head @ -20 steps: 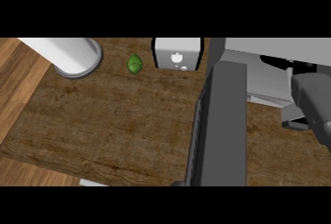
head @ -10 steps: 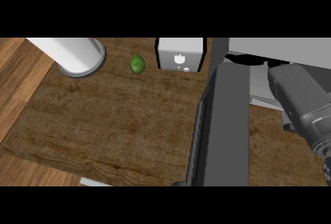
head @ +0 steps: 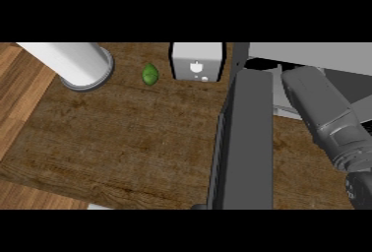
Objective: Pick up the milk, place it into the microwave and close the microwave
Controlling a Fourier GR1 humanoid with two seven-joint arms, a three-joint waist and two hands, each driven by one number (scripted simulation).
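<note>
The wooden desk (head: 109, 142) fills the left and middle of the head view, its dark grain running across, with a paler strip of wood along the far left edge.

The microwave's door (head: 245, 147) stands open. It shows as a long dark grey slab that runs from the lower edge of the view up toward the top, right of centre, and it hides the part of the desk behind it. The microwave (head: 305, 51) itself sits at the upper right, a light grey body with a dark opening just below its top panel.

The right forearm (head: 323, 115) lies to the right of the open door, a thick grey limb slanting from the lower right corner up toward the microwave's opening. Of the right hand I cannot tell anything sure. A dark patch shows at the lower right edge, but whether the fingers are released, clenched or grasping something is not visible.

A tall white cylinder (head: 73, 61) stands at the upper left of the desk, with a grey ring round its base.

The toaster (head: 196, 60) is a white box with a small mark on its face. The toaster stands upright on the desk at the top of the view, just left of the door's upper end — outside the microwave and apart from the forearm.

Between the cylinder and the toaster lies a small green fruit (head: 149, 74), pointed at both ends and nearer to the toaster.
</note>
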